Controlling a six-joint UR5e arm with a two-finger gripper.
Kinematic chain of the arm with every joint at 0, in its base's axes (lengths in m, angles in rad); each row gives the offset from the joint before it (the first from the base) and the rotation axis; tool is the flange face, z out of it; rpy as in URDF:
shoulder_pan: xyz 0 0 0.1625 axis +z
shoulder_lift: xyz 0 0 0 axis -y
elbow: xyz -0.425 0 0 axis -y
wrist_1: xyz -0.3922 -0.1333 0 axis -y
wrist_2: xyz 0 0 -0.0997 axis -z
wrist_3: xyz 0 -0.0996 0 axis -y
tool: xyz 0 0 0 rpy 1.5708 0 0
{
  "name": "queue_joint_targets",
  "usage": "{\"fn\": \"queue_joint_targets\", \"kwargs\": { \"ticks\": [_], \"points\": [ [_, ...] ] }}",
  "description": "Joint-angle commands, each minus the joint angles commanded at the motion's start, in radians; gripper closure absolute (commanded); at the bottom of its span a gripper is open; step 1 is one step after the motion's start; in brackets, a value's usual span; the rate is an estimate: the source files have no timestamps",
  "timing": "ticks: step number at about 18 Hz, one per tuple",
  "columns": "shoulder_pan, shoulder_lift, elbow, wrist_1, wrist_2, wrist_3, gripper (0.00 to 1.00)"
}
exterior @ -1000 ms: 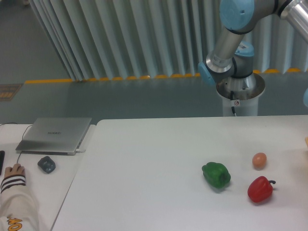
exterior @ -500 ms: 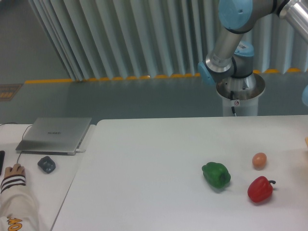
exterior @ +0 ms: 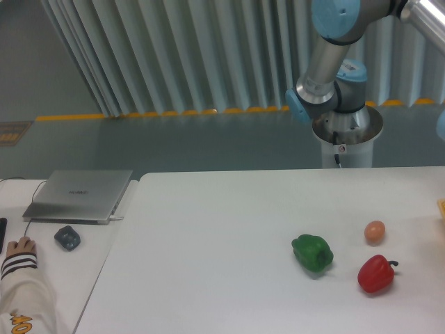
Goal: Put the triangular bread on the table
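The large white table (exterior: pixel 208 250) fills the lower right of the view. A thin pale yellow sliver (exterior: pixel 441 207) shows at the right edge just above the table; it looks like the tip of the triangular bread, with the rest out of frame. The arm's base (exterior: pixel 345 132) stands behind the table and its links (exterior: pixel 334 49) rise out of the top right corner. The gripper is out of view, so I cannot see what it holds.
A green bell pepper (exterior: pixel 312 252), a red bell pepper (exterior: pixel 376 273) and a small tan egg (exterior: pixel 375 232) lie on the table's right part. To the left, a smaller desk holds a closed laptop (exterior: pixel 78 195) and a mouse (exterior: pixel 67 238). A person's hand (exterior: pixel 19 248) rests there.
The arm's upper links have shifted slightly left and up. The yellow sliver at the right edge shows a little more. The peppers and egg have not moved.
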Motion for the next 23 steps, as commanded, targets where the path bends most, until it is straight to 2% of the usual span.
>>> {"fn": "queue_joint_targets", "kwargs": {
  "ticks": [3, 6, 10, 12, 13, 17, 23],
  "points": [
    [-0.002, 0.006, 0.028, -0.08, -0.008, 0.003, 0.77],
    [0.014, 0.014, 0.031, -0.133, -0.074, 0.005, 0.77],
    [0.017, 0.022, 0.04, -0.193, -0.107, 0.026, 0.77],
    [0.005, 0.035, 0.055, -0.274, -0.135, 0.025, 0.78],
    [-0.023, 0.043, 0.055, -0.288, -0.134, 0.008, 0.78],
    [-0.08, 0.054, 0.055, -0.293, -0.132, -0.075, 0.78],
    [-0.162, 0.066, 0.017, -0.281, -0.106, -0.196, 0.78]
  ]
}}
